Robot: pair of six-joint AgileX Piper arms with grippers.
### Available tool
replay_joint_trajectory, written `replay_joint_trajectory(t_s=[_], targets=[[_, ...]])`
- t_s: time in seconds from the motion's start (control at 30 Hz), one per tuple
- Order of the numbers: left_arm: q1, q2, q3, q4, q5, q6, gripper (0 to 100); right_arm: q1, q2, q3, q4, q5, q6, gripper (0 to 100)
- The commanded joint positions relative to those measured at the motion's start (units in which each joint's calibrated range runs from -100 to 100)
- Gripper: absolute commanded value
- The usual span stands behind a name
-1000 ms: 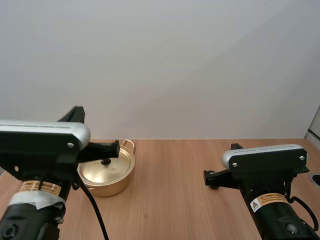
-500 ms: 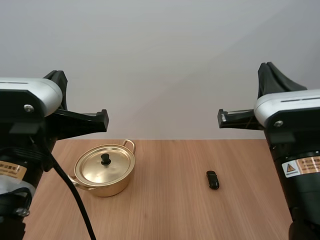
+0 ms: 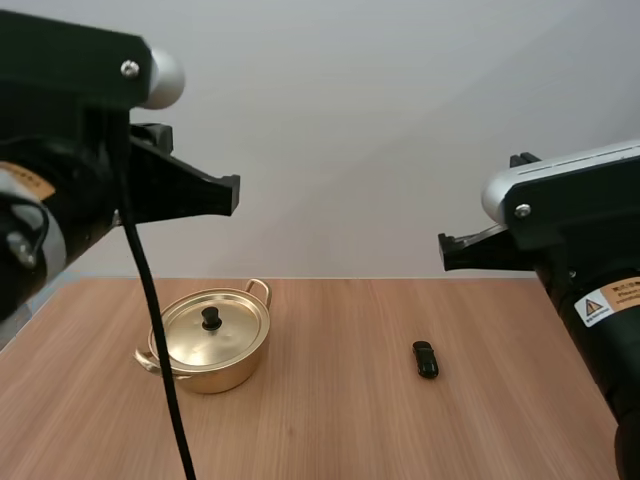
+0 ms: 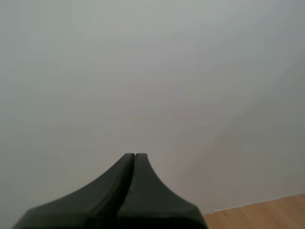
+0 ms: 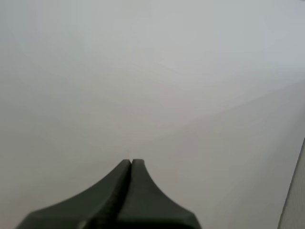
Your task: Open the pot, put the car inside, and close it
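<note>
The pot stands on the table with its lid on, and the black knob sits in the middle of the lid. The car lies on the bare wood at about 3 o'clock from the pot, well apart from it. It is small and dark, so I cannot tell which end is the front. Its long axis runs nearly from 12 to 6 o'clock, a little turned toward 11 and 5.

The left gripper has its fingers pressed together into one dark wedge, and it holds nothing. The right gripper is the same, pressed together and empty. In the high view both are raised well above the table and point forward, not down.

The first step, to open the pot, is not yet done. The relation that matters is this: in the high view the knob lies at about 6 o'clock from the tip of the left gripper, far below it, so the left arm is the nearer one for the lid. The car lies at about 6 o'clock from the tip of the right gripper, so the right arm is the nearer one for the car. I judge that each gripper must tilt down, spread its fingers and descend. For the car, the fingers should close across the short side.
</note>
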Motion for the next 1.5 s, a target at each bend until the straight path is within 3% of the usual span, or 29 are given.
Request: replay_joint_trajectory(t_s=[0.0, 0.27, 0.33, 0.4, 0.57, 0.63, 0.93, 1.47], targets=[[1.12, 19.5, -4.9, -0.8, 33.6, 6.6, 0, 0.0, 0.0, 0.0, 1.0, 45.2, -1.1, 0], [1.67, 37.6, -11.1, 5.1, 36.5, 8.0, 0, 0.0, 0.0, 0.0, 4.4, 47.2, -5.4, 0], [1.67, 40.2, -11.4, 6.8, 36.6, 7.8, 6, 0.0, 0.0, 0.0, 4.4, 47.2, -5.5, 0], [1.67, 41.9, -11.4, 7.2, 36.6, 7.8, 19, 0.0, 0.0, 0.0, 4.4, 47.2, -5.5, 0], [1.67, 45.3, -11.4, 7.2, 36.8, 6.8, 74, 0.0, 0.0, 0.0, 4.5, 47.2, -5.5, 0], [1.67, 46.7, -11.4, 7.2, 37.2, 6.7, 90, 0.0, 0.0, 0.0, 4.5, 47.2, -5.5, 0], [1.67, 56.1, -11.4, 7.2, 40.8, 6.8, 93, 0.0, 0.0, 0.0, 4.5, 47.2, -5.5, 0], [1.67, 66.3, -11.4, 8.2, 32.8, 7.8, 92, 0.0, 0.0, 0.0, 4.5, 47.2, -5.5, 0]])
